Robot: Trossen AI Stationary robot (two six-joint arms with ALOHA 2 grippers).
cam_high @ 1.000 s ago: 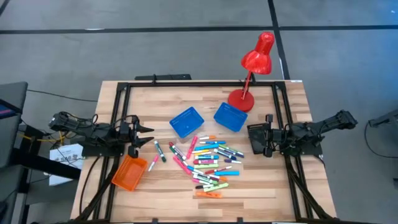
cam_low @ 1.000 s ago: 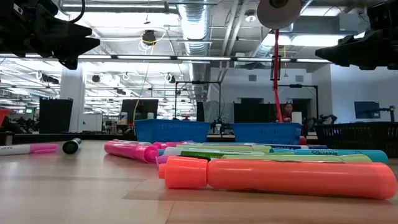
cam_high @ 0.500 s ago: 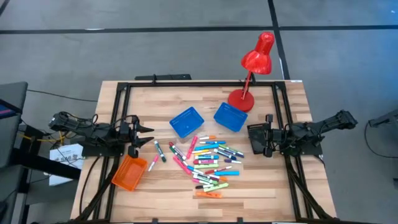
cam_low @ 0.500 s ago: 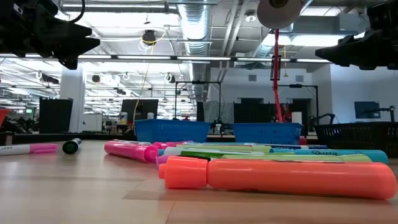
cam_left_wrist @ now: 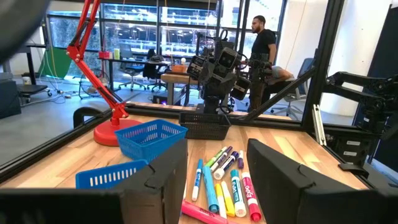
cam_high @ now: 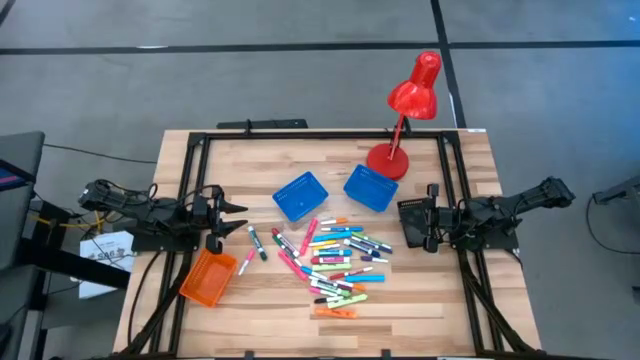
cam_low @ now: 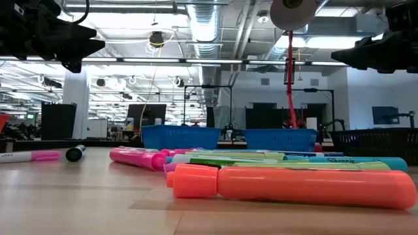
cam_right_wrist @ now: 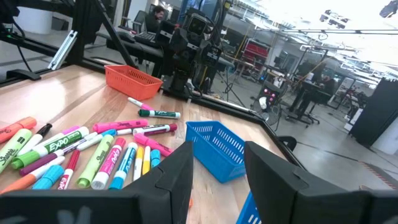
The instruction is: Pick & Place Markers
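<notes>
The markers (cam_high: pixel 335 262) lie scattered in a loose heap on the middle of the wooden surface (cam_high: pixel 270 320), most of them crossing or touching one another, with pink, green, blue, yellow and orange barrels mixed together. Two stray ones, a pink-and-white marker (cam_high: pixel 247 262) and a green-capped marker (cam_high: pixel 258 243), lie apart from the heap on its left-arm side, near the orange tray (cam_high: pixel 208 277). Behind the heap stand two blue trays (cam_high: pixel 300 195), side by side, and beyond them the red desk lamp (cam_high: pixel 408 110) with its round base on the surface. A black tray (cam_high: pixel 414 222) sits just in front of the right gripper (cam_high: pixel 408 226). The left gripper (cam_high: pixel 238 218) hovers at the left edge of the surface, beside the orange tray, its fingers (cam_left_wrist: pixel 155 186) partly open and holding nothing. The right gripper hovers at the opposite edge, pointing toward the heap, its fingers (cam_right_wrist: pixel 273 180) parted with a clear gap between them and nothing in it. In the low view an orange marker (cam_low: pixel 294 185) lies nearest the camera, with pink, green and blue ones behind it.
</notes>
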